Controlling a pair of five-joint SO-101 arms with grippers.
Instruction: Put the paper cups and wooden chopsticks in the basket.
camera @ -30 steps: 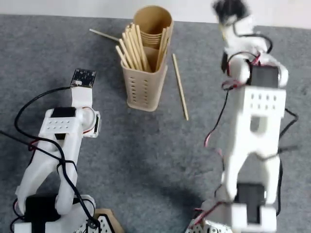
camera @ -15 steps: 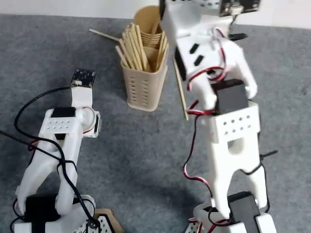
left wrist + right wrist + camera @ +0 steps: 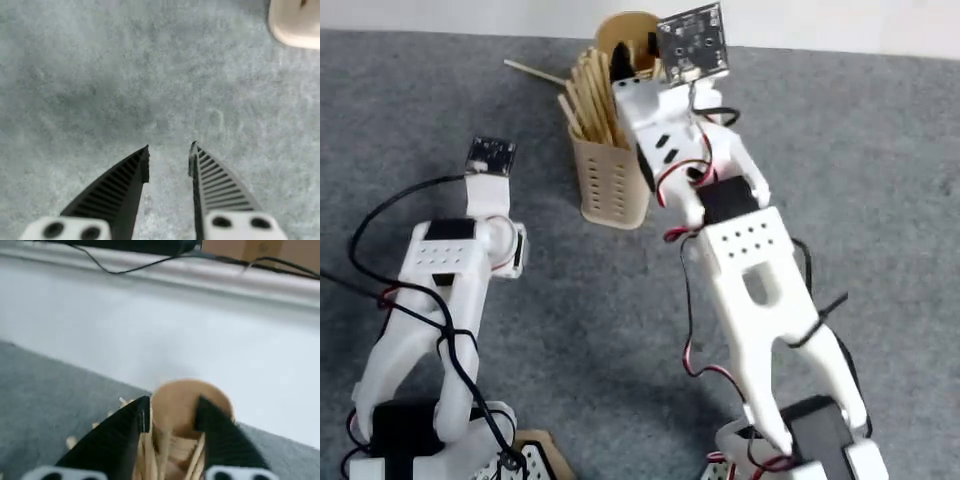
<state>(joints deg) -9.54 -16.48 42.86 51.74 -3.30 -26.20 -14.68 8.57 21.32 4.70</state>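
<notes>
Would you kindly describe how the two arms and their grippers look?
The left arm and right arm are white plastic with black motor blocks. Black cables trail the left, red and black wires the right. The left gripper and right gripper have black, pointed fingers.

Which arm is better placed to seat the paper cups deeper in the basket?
Right, probably: the right hand sits at the paper cups in the basket, while the left hand hangs open over bare carpet.

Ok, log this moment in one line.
right tool open by cups | left tool open above table | basket holds chopsticks and cups
</notes>
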